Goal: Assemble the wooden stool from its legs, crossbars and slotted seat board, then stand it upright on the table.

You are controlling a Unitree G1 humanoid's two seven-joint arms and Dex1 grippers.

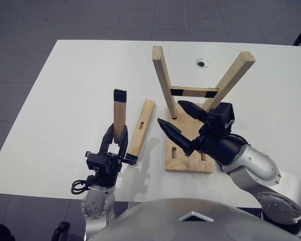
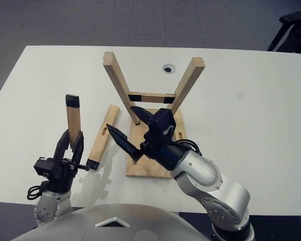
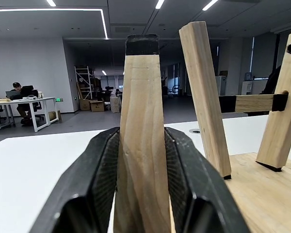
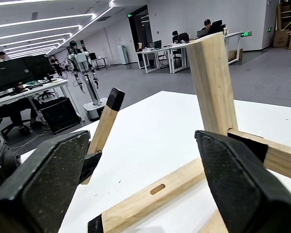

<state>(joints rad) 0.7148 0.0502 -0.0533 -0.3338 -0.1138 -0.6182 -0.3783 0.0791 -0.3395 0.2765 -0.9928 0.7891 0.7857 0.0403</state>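
Note:
The slotted seat board [image 1: 186,159] lies flat on the white table. Two legs [image 1: 164,80] [image 1: 232,76] stand in it, tilted apart and joined by a crossbar [image 1: 193,92] with black ends. My left gripper [image 1: 117,130] is shut on a third leg [image 1: 120,111], held upright with its black tip on top, left of the board. A fourth leg [image 1: 142,126] with a slot lies on the table between that gripper and the board. My right gripper [image 1: 169,112] hovers open over the board's near left part, with nothing between its fingers [image 4: 233,179].
A round cable hole [image 1: 202,63] sits in the table behind the stool parts. The table's near edge runs under both arms. Bare tabletop stretches to the far left and far right.

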